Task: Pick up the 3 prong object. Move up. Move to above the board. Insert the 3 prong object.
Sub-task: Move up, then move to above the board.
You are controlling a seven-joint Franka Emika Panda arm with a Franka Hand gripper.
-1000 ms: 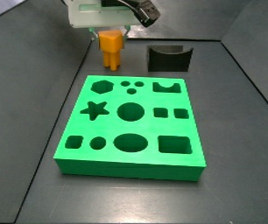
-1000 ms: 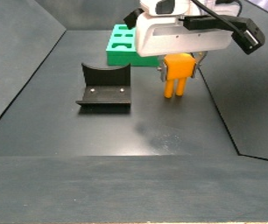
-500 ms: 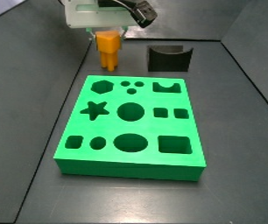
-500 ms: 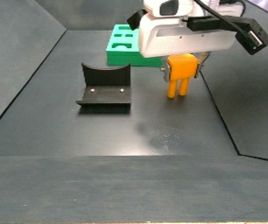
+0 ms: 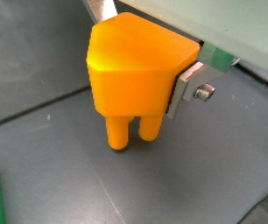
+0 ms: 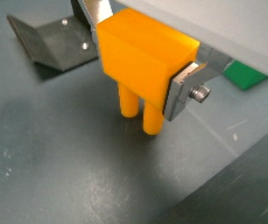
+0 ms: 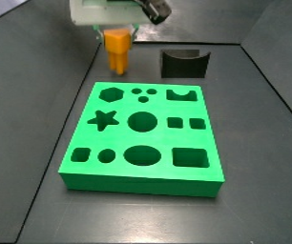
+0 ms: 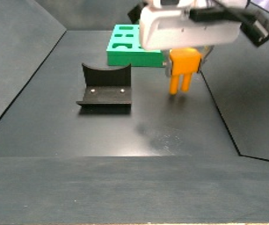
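Orange 3 prong object [image 5: 134,74] — bright green board [image 7: 142,134] (silver-fingered gripper [image 6: 143,61])

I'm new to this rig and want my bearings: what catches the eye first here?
The orange 3 prong object, clamped in the gripper above the dark floor beyond the board's far edge. Next the bright green board with its shaped holes, then the dark fixture standing apart on the floor.

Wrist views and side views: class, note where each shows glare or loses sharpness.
In a wrist view, the 3 prong object in the gripper is sharp, with slight sheen on top. In a side view, the board is crisp; in another, pale glare streaks the floor.
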